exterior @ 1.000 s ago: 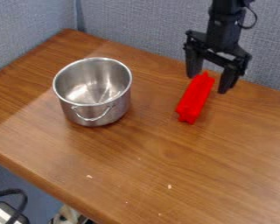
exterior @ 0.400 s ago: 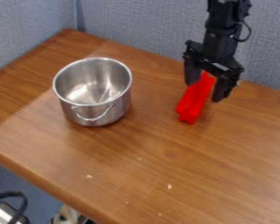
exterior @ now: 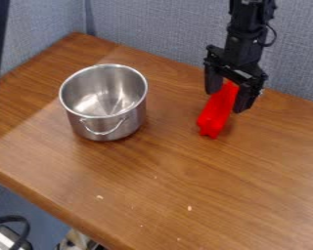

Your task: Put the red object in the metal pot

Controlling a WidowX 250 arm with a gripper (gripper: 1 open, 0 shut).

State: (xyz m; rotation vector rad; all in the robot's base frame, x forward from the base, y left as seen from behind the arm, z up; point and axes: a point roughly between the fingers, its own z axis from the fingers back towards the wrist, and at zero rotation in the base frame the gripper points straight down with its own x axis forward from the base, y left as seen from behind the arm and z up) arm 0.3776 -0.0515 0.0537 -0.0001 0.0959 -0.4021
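The red object, a bright red elongated block, lies on the wooden table right of centre, its far end pointing toward the back. My black gripper points straight down over that far end, open, with one finger on each side of the block. Whether the fingers touch the block I cannot tell. The metal pot, round, shiny and empty, stands on the table to the left, a loop handle on its near side.
The wooden table has its front edge running diagonally across the lower left. A grey partition wall stands behind. Cables show below the table at the bottom left.
The gripper has sunk a little and shifted slightly left, so its fingers now straddle the block's far end more closely. The block and the pot have not moved.
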